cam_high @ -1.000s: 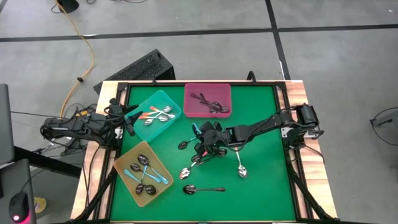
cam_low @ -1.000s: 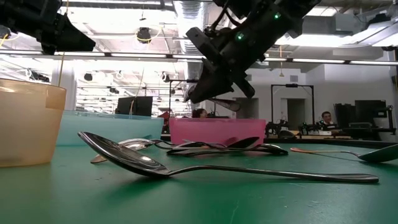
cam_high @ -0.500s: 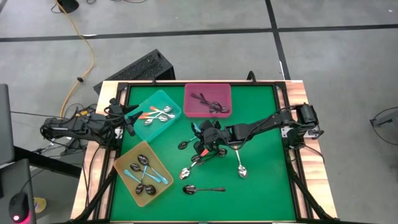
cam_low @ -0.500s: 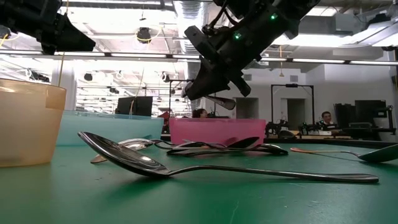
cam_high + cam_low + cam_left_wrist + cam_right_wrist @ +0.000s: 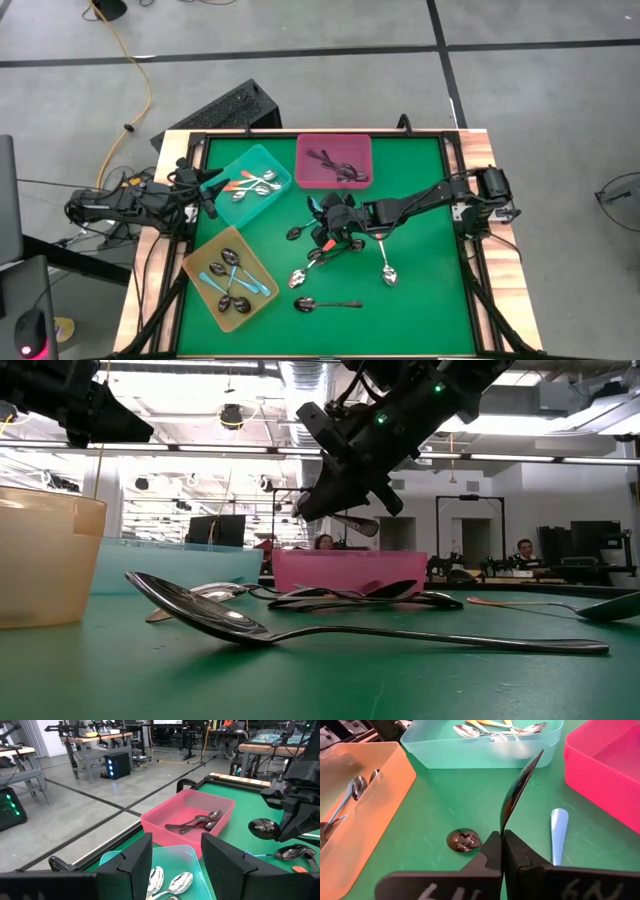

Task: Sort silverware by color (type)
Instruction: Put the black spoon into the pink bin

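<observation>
- Right tool (image 5: 503, 851) clamped shut on a dark metal spoon (image 5: 520, 787), bowl pointing away from the wrist, lifted over mid-table.
- Pink plastic tray (image 5: 333, 160), holding dark spoons, sits just toward the far edge; right arm nearer.
- Left tool (image 5: 176, 865) part open, empty, over the teal tray (image 5: 250, 183).

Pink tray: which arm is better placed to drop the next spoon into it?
Right. The right gripper is shut on a dark spoon, lifted beside the pink tray. The left gripper waits at the teal tray, holding nothing.
</observation>
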